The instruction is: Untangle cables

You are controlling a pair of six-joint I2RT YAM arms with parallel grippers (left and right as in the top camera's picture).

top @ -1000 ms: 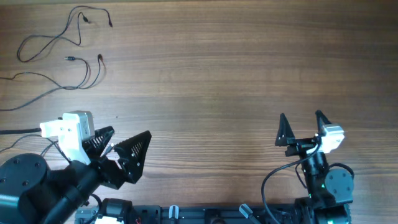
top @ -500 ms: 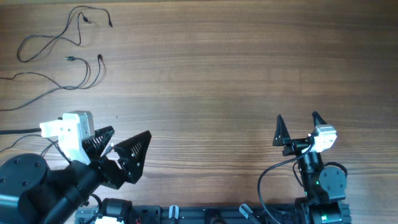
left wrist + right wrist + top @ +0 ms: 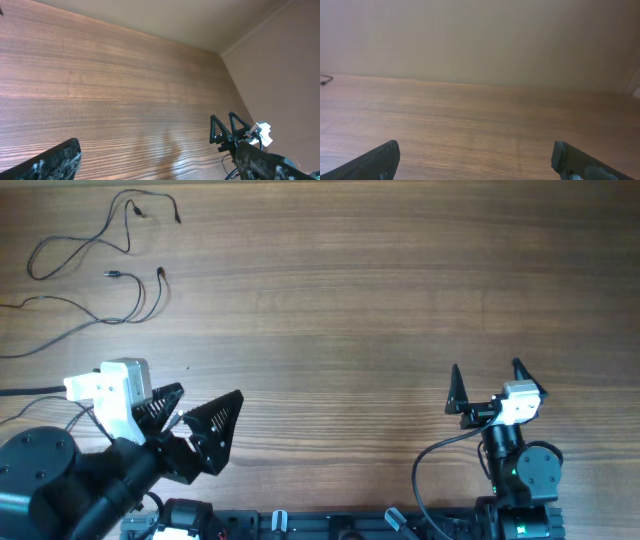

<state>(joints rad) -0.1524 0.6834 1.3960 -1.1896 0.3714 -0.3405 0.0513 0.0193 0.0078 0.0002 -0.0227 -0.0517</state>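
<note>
Thin dark cables [image 3: 95, 255] lie in loose loops at the far left corner of the wooden table, with small plugs at their ends; one strand runs off the left edge. My left gripper [image 3: 200, 415] is open and empty near the front left, well short of the cables. My right gripper [image 3: 488, 380] is open and empty at the front right, far from them. The left wrist view shows bare wood between the fingertips [image 3: 55, 162] and the right arm [image 3: 235, 132]. In the right wrist view only a cable end [image 3: 325, 79] shows at the far left.
A thick black cable [image 3: 30, 391] enters from the left edge by the left arm's base. The table's front edge carries a black rail [image 3: 300, 525]. A beige wall [image 3: 480, 35] stands behind the table.
The right gripper shifted slightly left, then back right and a little toward the front. The left arm and the cables have not moved.
</note>
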